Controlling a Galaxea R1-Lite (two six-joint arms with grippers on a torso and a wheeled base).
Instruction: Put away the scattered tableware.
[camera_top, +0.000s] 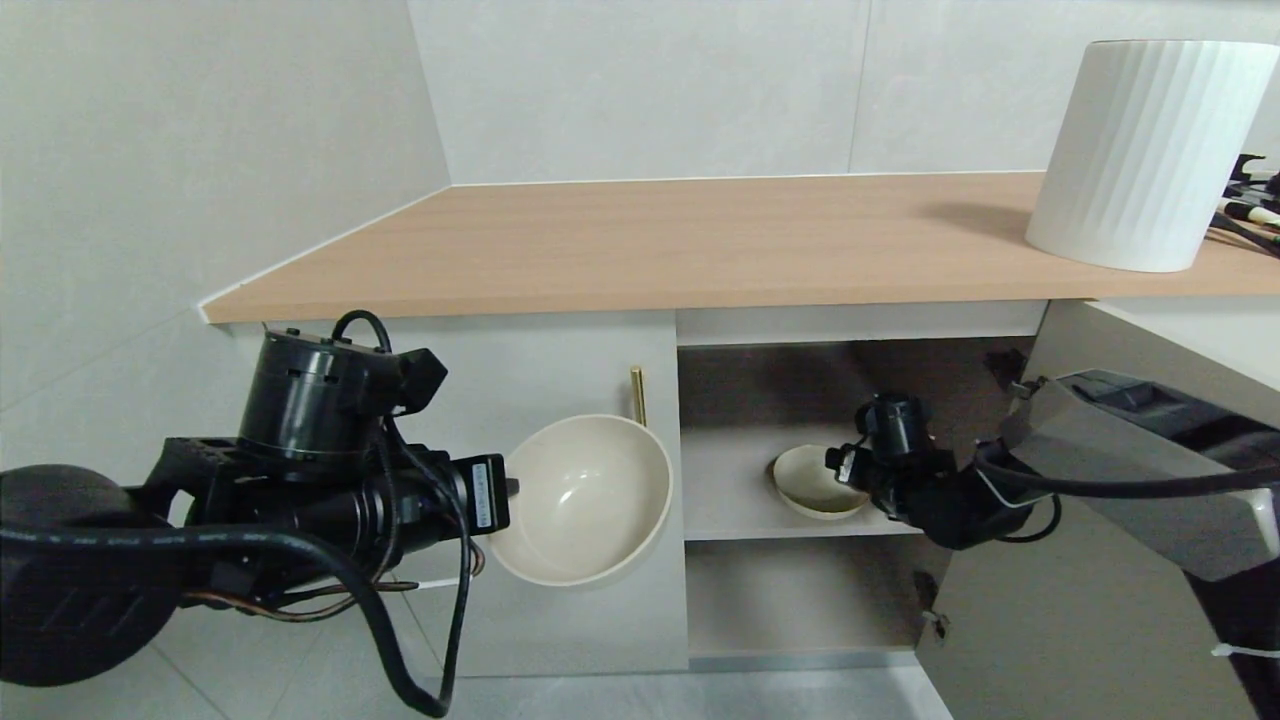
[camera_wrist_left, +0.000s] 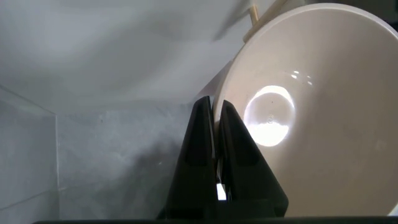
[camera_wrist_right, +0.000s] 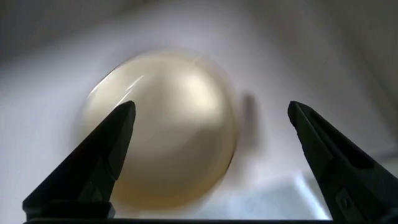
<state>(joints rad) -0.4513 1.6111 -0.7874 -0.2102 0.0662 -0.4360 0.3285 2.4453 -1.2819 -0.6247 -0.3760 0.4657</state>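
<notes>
Left gripper pinches bowl; wrist view shows right gripper spread before dish.

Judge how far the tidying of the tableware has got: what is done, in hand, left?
Done: a small bowl lies on the cabinet shelf, the right gripper open in front of it. In hand: the left gripper is shut on the rim of a large bowl, in front of the closed door. Left: placing that bowl inside.
</notes>
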